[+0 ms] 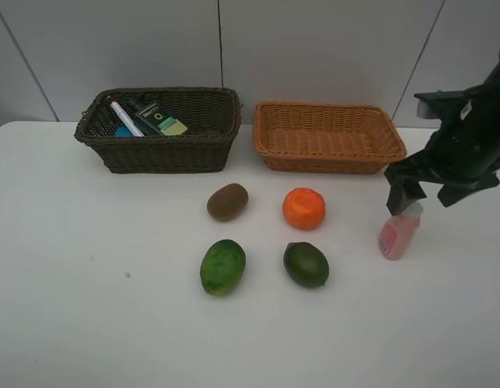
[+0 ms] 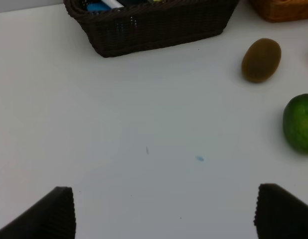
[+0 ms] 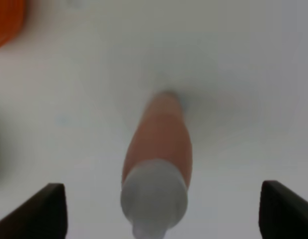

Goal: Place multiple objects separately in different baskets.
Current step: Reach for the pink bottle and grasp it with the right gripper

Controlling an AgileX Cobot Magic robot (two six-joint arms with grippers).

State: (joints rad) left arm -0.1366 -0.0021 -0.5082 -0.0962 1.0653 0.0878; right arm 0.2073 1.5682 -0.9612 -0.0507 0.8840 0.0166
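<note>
Right jaws: I hold them wide open, gripping nothing, just above the pink bottle (image 1: 398, 235), right of frame.
Left jaws: wide open, holding nothing, over the table (image 2: 144, 124).
Dark basket (image 1: 161, 149): upper left; marker (image 1: 125, 119) and green bottle (image 1: 159, 118) inside.
Tan basket (image 1: 329, 139): upper centre-right.
Centre: kiwi (image 1: 227, 201), orange (image 1: 304, 208), light green fruit (image 1: 223, 267), dark green fruit (image 1: 306, 264).
</note>
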